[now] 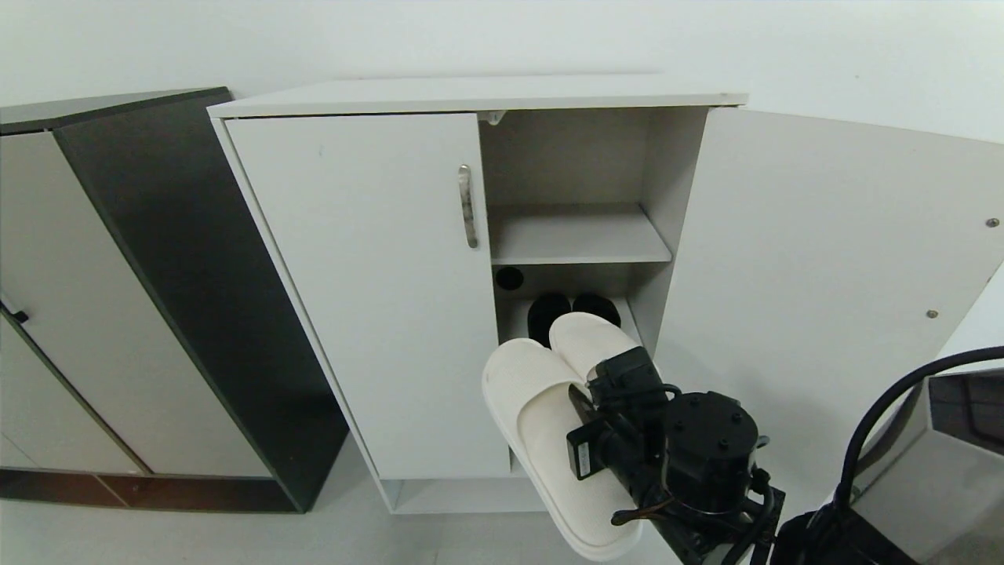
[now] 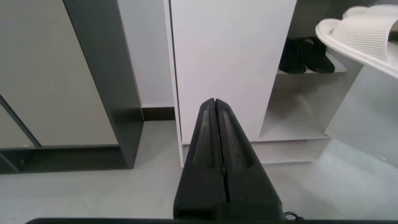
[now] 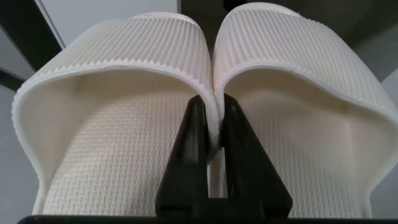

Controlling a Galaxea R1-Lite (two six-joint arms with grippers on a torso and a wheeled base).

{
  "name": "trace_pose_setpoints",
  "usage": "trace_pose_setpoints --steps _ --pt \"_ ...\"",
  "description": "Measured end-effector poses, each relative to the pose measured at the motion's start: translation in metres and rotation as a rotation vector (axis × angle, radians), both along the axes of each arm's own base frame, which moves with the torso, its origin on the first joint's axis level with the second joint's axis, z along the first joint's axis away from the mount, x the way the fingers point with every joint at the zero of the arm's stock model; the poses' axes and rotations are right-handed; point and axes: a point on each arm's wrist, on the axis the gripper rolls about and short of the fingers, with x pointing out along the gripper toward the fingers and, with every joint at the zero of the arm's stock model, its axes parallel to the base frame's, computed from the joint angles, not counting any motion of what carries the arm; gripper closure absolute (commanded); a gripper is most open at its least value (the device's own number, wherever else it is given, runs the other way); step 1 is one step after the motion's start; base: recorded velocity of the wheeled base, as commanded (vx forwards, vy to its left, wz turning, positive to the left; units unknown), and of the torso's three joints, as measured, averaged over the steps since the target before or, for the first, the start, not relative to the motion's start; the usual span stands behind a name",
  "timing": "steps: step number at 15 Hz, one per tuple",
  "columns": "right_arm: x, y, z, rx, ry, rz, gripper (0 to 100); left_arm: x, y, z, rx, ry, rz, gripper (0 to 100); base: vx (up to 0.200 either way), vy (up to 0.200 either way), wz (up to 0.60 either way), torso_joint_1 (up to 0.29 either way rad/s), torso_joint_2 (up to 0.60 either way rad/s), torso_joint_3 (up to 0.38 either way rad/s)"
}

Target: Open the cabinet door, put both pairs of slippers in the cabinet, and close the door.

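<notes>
Right claw (image 3: 212, 121): clamped on the 2 inner walls of the white slippers (image 1: 541, 424), the pair held side by side, toes toward the cabinet (image 1: 471, 94). The pair hangs just in front of the open right half, off the floor (image 1: 196, 537)
Right door (image 1: 823, 275): swung wide open. Left door (image 1: 361, 290): closed
Black slippers (image 1: 561, 314): 1 pair on the lower level, under the bare shelf (image 1: 576, 235)
Left claw (image 2: 214, 106): fingers pressed together, low in front of the closed left door
Dark cabinet (image 1: 180, 275) stands just beside, on the left
</notes>
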Motion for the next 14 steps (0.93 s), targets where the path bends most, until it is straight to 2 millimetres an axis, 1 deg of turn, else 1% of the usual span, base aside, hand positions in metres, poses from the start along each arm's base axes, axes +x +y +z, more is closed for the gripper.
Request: trace_pose_setpoints --steps 2,4,6,7,8,10,11,14 --pt "0.003 0.001 -0.001 -0.002 -0.049 0.001 100 0.000 0.000 0.000 0.000 0.000 0.000 100 0.000 0.000 0.00 0.000 0.00 0.000" --pt "0.006 0.004 -0.005 -0.032 -0.034 -0.019 100 0.000 0.000 0.000 0.000 0.000 0.000 100 0.000 0.000 0.00 0.000 0.00 0.000" --pt "0.012 0.011 -0.006 -0.073 0.069 -0.088 100 0.000 0.000 0.000 0.000 0.000 0.000 100 0.000 0.000 0.00 0.000 0.00 0.000" --pt "0.015 0.015 -0.001 -0.080 0.115 -0.145 100 0.000 0.000 0.000 0.001 0.000 -0.001 100 0.000 0.000 0.00 0.000 0.00 0.000" --pt "0.017 0.020 0.009 -0.071 0.140 -0.214 100 0.000 0.000 0.000 0.001 0.000 -0.001 100 0.000 0.000 0.00 0.000 0.00 0.000" --pt "0.023 0.027 0.038 -0.029 0.152 -0.337 100 0.000 0.000 0.000 0.001 0.000 -0.002 100 0.000 0.000 0.00 0.000 0.00 0.000" --pt "0.024 0.029 0.052 -0.013 0.155 -0.367 100 0.000 0.000 0.000 0.002 0.000 -0.002 100 0.000 0.000 0.00 0.000 0.00 0.000" --pt "0.022 0.029 0.090 0.021 0.144 -0.387 100 0.000 0.000 0.000 0.004 0.000 -0.003 100 0.000 0.000 0.00 0.000 0.00 0.000"
